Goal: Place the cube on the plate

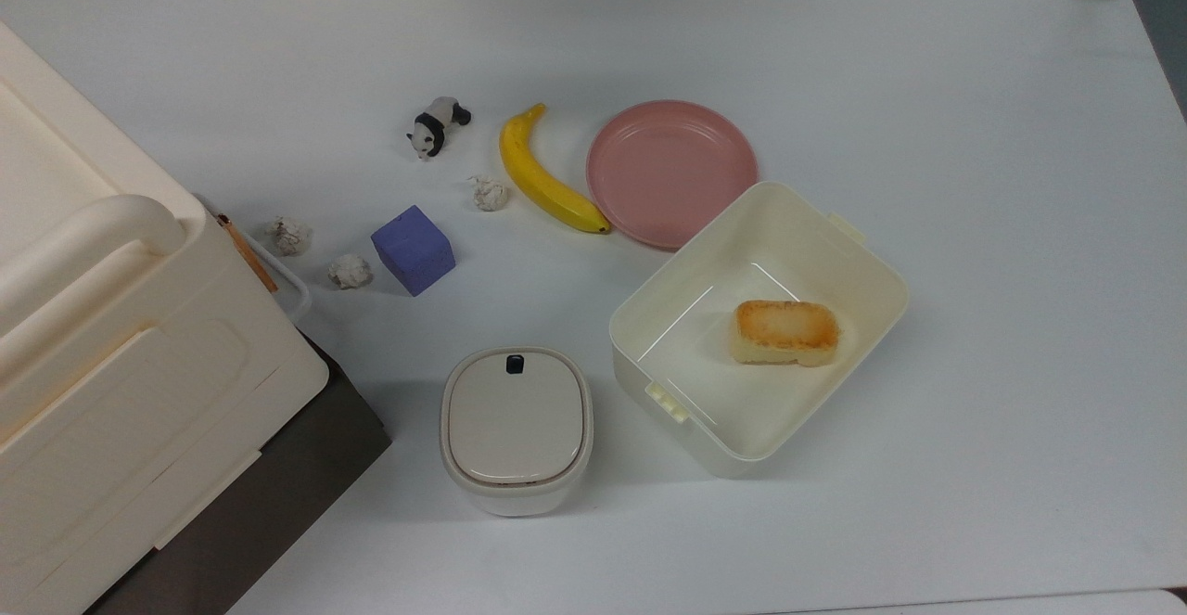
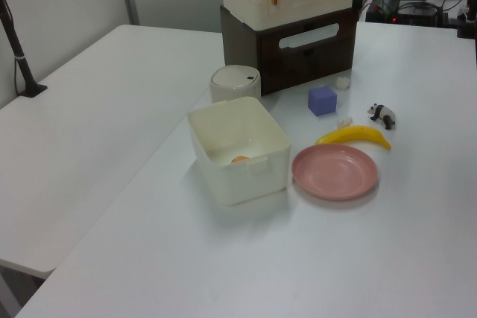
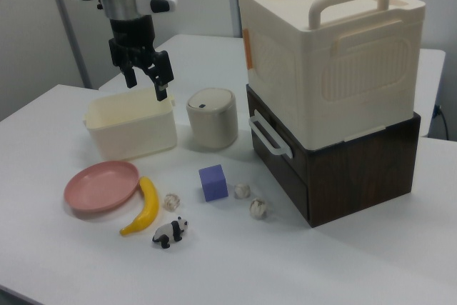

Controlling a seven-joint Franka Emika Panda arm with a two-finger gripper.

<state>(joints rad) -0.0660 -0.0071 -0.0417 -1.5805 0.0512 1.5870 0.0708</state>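
The blue-purple cube [image 1: 414, 249] [image 2: 322, 100] [image 3: 213, 182] rests on the white table, with nothing touching it. To its right in the top view, past the banana, lies the pink plate [image 1: 671, 172] [image 2: 335, 172] [image 3: 101, 185], which has nothing on it. In the right view my gripper [image 3: 146, 83] hangs in the air at the upper left. It is well above the table, up and to the left of the cube. Its fingers [image 3: 163, 88] point down, open, with nothing between them.
A banana [image 1: 544, 176] lies between cube and plate. A toy panda [image 1: 438, 126] and three paper balls [image 1: 350, 271] lie near the cube. An open cream box [image 1: 862, 253] holding bread [image 1: 786, 331] touches the plate's rim. Also here: a lidded bin [image 1: 516, 425] and a cream case [image 3: 332, 48] on a brown drawer unit [image 3: 357, 169].
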